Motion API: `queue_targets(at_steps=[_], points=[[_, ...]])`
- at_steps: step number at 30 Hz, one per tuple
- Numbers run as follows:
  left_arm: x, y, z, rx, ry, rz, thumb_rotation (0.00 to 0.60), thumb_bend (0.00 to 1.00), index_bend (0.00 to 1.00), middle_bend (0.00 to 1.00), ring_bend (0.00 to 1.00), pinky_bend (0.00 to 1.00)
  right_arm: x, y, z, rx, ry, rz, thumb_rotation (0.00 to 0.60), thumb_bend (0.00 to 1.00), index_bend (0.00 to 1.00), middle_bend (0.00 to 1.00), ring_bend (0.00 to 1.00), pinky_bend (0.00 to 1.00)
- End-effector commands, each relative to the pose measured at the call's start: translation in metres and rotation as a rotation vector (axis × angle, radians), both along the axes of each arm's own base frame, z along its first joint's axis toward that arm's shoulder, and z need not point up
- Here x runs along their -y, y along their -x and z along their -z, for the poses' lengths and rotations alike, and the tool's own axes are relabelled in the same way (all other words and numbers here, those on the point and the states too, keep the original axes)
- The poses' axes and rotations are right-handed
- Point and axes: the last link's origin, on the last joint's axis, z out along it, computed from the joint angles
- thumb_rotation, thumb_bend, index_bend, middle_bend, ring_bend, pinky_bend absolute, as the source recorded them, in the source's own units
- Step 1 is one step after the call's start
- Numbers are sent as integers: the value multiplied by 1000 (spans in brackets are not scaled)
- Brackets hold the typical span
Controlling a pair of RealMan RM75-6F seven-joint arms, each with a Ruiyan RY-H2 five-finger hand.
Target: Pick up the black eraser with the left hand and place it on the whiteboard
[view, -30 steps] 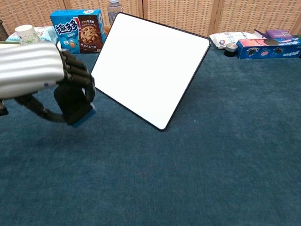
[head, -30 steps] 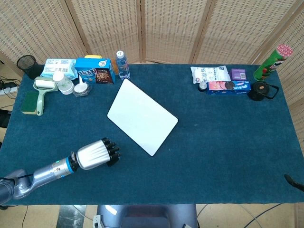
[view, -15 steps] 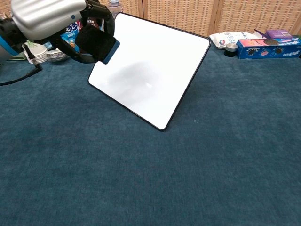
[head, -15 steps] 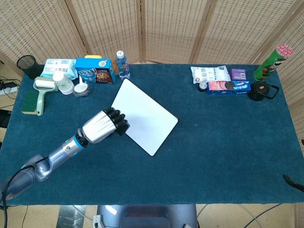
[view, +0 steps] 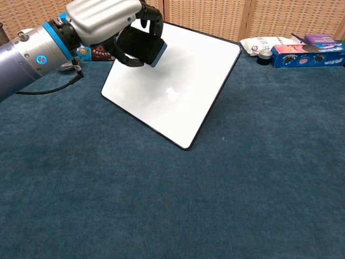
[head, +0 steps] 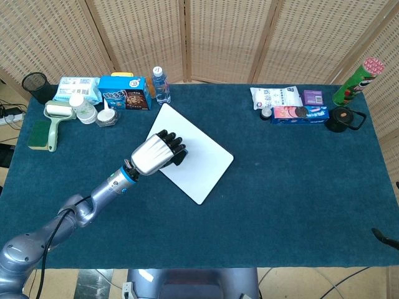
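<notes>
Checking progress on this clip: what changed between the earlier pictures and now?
The left hand, gripping the black eraser throughout, travelled from the near-left table area away from the robot and rightward, and now holds the eraser above the whiteboard, not visibly set down. The whiteboard, the cookie box, the water bottle and the items at the far right stayed put. The right hand is mostly out of view.

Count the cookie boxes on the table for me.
2: one blue box at the back left beside the water bottle; one long blue box at the back right. Others may be hidden.
</notes>
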Motion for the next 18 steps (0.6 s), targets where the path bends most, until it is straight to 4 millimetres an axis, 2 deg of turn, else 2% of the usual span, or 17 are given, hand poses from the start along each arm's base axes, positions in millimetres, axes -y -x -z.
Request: queue_targets(at_steps=[1,8,12,15,18], points=[[-4,-6,7,2,-1,-11,600,243,480,491,410,504,0,0,0,2,0,1,600,0,45,0,27,0],[-10,-15,25,1,-3,-39,600,243,479,491,411,498,1,2,-1,9,-7,6,600,0,46,0,27,0],[-11,-14,30,-7,-23,-50,600,235,474,481,386,444,2,2,-1,11,-7,6,600,0,46,0,27,0],[-16,-10,36,-30,-38,-101,600,223,353,342,243,353,2,2,-1,12,-8,5,600,0,46,0,28,0],[-19,-8,40,-44,-44,-145,600,220,189,166,126,296,1,1,-1,11,-10,3,600,0,46,0,30,0]])
